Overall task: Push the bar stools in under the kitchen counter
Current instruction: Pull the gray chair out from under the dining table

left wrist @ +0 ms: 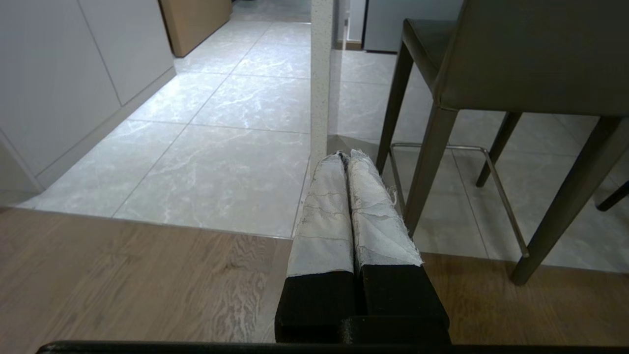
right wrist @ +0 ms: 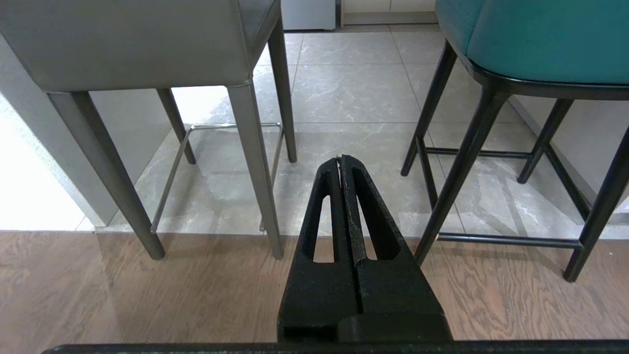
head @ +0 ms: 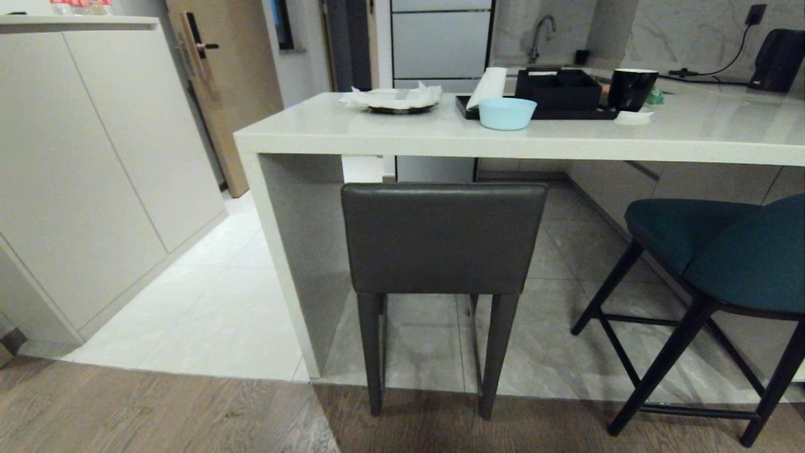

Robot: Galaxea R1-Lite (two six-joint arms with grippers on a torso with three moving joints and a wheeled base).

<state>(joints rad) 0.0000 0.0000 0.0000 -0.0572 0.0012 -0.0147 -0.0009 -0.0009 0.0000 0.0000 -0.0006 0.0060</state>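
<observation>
Head view: blue bowl (head: 507, 113) and black tray (head: 539, 112) top the kitchen counter (head: 440, 135).

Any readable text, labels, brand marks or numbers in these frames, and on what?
None can be read.
Bottles on the beige cabinet: red labels, too small and cut off to read.
Kitchen counter, light blue bowl, black cup, black tray, grey stool, teal stool: no print visible.
</observation>
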